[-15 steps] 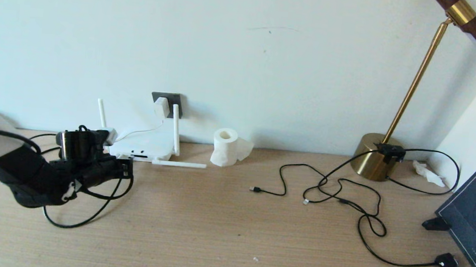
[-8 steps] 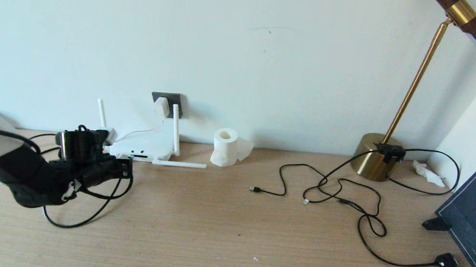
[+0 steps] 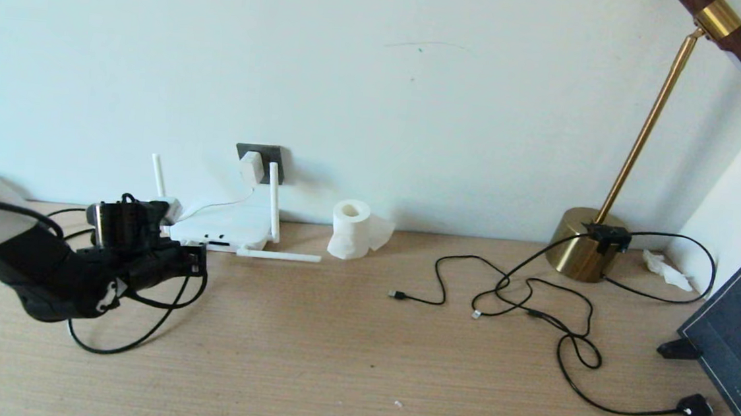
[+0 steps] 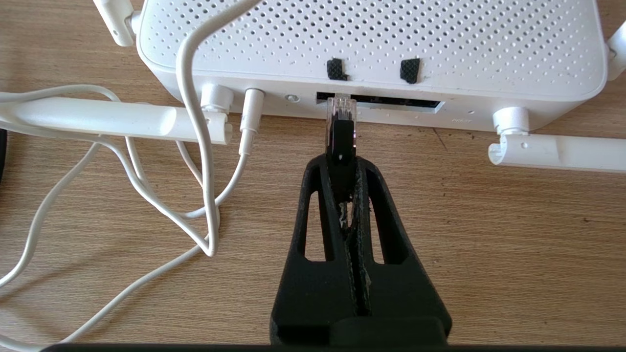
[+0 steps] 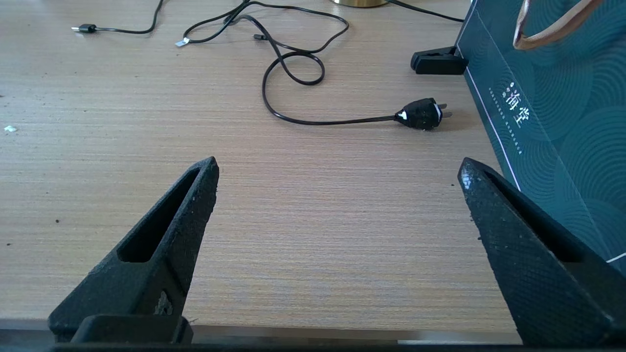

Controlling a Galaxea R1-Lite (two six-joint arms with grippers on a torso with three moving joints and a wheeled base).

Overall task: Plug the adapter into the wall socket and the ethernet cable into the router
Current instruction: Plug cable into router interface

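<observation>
Jaws of left gripper clamping ethernet cable, tip at router

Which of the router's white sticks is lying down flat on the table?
In the head view, the antenna at the router's front right corner lies flat on the table. The other two seen there stand upright.

router on desk at wall, far left | adapter in wall socket behind it | tissue roll right of router | lamp base far right | loose cables before lamp base
</observation>
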